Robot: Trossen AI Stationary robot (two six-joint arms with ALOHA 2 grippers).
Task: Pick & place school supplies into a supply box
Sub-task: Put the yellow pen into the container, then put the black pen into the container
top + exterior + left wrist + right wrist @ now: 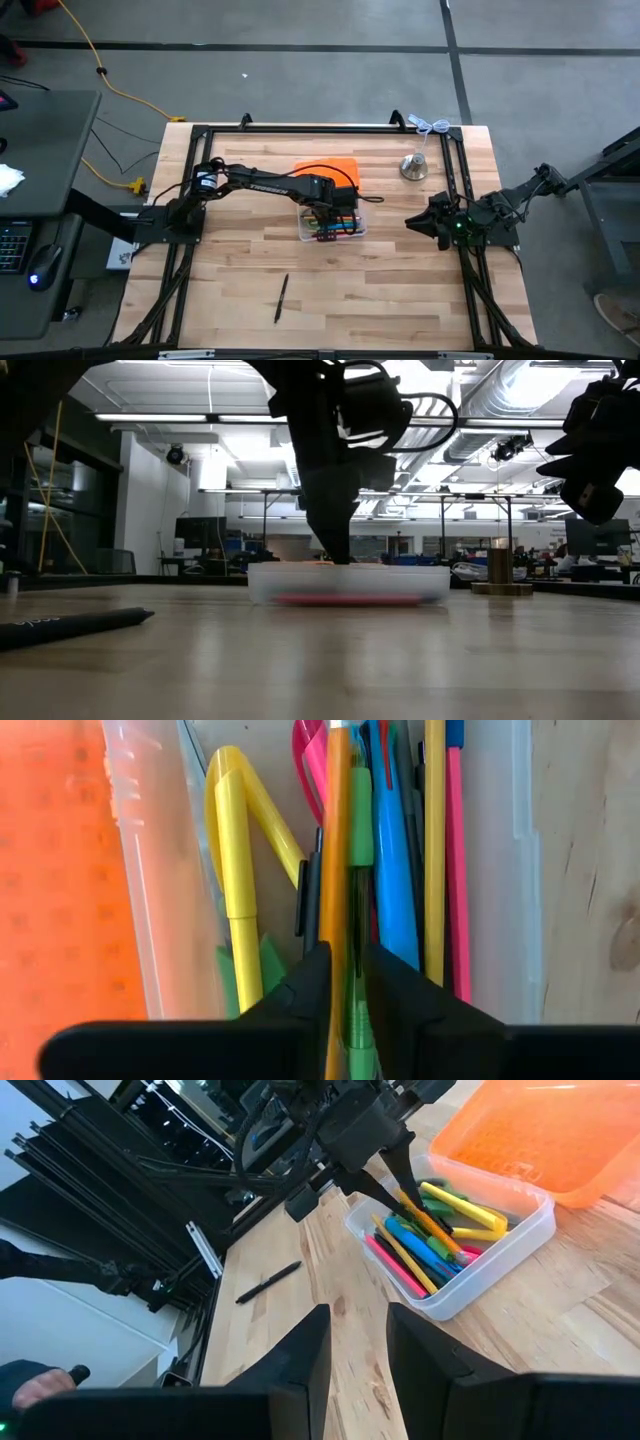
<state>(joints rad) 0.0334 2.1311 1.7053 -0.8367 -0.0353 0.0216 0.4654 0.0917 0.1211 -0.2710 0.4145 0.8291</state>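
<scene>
Left end effector (335, 550) inside supply box (348, 584)

Light falls evenly from above, and the wooden table (400, 270) reads bright with only faint, soft shadows under the arms. In the low view, ceiling strip lights (180, 417) glare against a backlit room, so the arms show as near-black silhouettes and the table surface carries a pale sheen. The supply box (348, 584) looks hazy there, and the near black pen (70, 627) is blurred. In the left wrist view the orange lid (60, 870) is soft and overexposed, while the pens stay sharper.
</scene>
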